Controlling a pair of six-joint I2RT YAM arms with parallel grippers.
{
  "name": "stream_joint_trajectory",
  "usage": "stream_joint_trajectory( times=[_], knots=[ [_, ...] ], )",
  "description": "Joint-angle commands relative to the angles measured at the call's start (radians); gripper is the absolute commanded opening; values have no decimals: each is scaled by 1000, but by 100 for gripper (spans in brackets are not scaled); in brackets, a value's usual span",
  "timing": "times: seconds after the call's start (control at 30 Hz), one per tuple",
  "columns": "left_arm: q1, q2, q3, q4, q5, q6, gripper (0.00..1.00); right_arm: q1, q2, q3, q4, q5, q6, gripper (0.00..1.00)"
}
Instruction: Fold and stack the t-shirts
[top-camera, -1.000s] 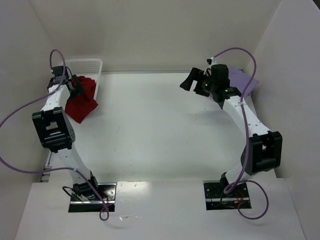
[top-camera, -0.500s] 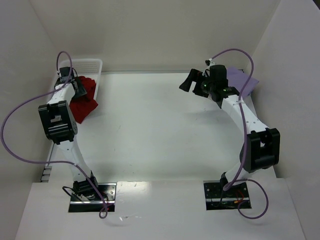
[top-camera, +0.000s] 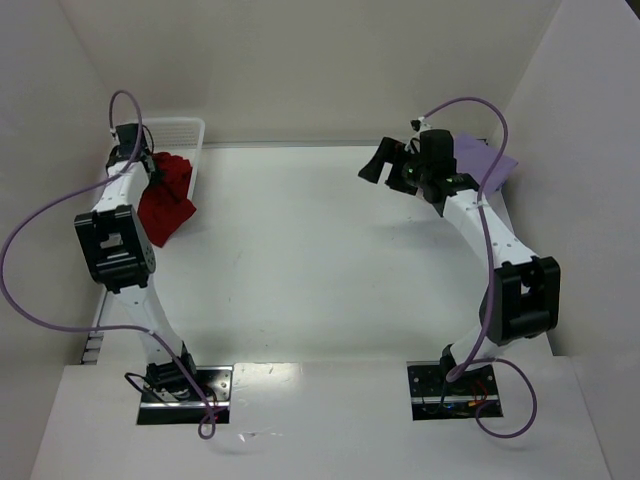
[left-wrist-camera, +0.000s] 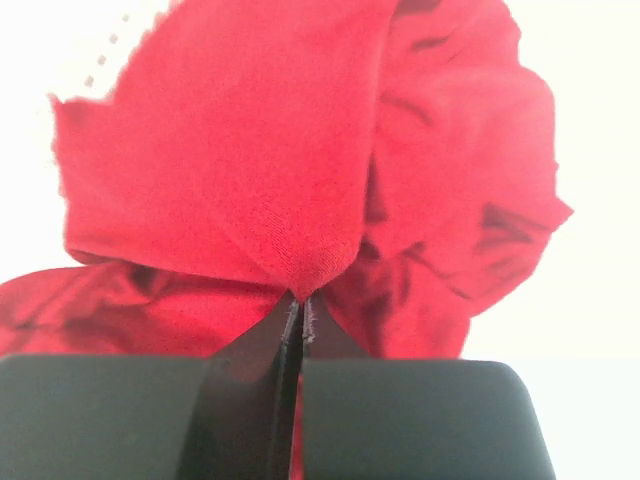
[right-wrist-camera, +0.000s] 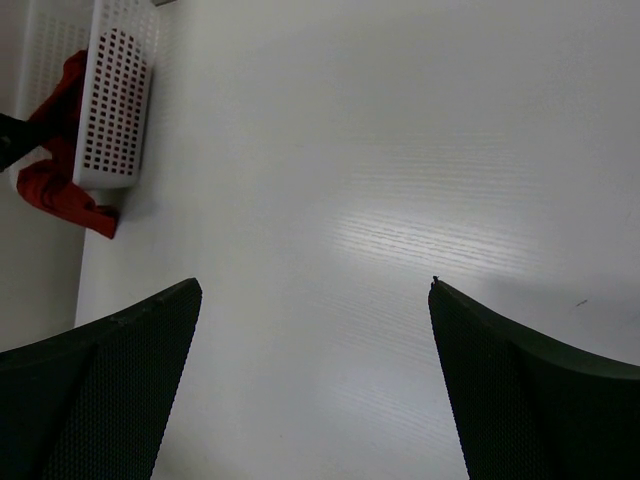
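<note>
- Bunched at the white mesh basket (top-camera: 188, 130) on the far left of the worktop (top-camera: 320, 260): the dark red t-shirt (top-camera: 165, 195), crumpled, with part of it spilling over the rim and down beside the basket.
- Pinched flat between the closed jaws of the left hand (left-wrist-camera: 297, 308): a small peak of that red cloth, with loose folds falling away to either side in the wrist view.
- Spread wide and holding nothing: the right hand (top-camera: 385, 162), hovering over bare worktop, well apart from the red shirt.
- Behind the right arm, at the far right: the lavender t-shirt (top-camera: 492, 160), lying flat and partly hidden by the arm.
- Judged soft, light and limp, with no stiffness to keep a shape. Likely to sag and trail from a single pinch. Not fragile, and the knit surface is unlikely to slip.
- Good enough as a hold for dragging the shirt out to open worktop, but poor for spreading it.
- Possible trouble: cloth catching on the rim and tugging the light basket along.
- Better holds for folding: two shoulder points or two hem corners, one per hand.
- Cannot tell which part of the garment is pinched, with no collar, sleeve or hem made out.
</note>
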Motion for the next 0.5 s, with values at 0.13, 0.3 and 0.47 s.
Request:
stream_joint_trajectory(
  times=[0.13, 0.3, 0.47],
  knots=[
    [-32, -293, 193, -47, 172, -8, 0, -7, -127, 13, 38, -13, 23, 100],
    [-198, -431, 343, -145, 318, 1, 0, 2, -216, -44, 38, -49, 42, 100],
    [-383, -519, 400, -201, 404, -10, 0, 13, -316, -107, 57, -58, 54, 100]
  ],
)
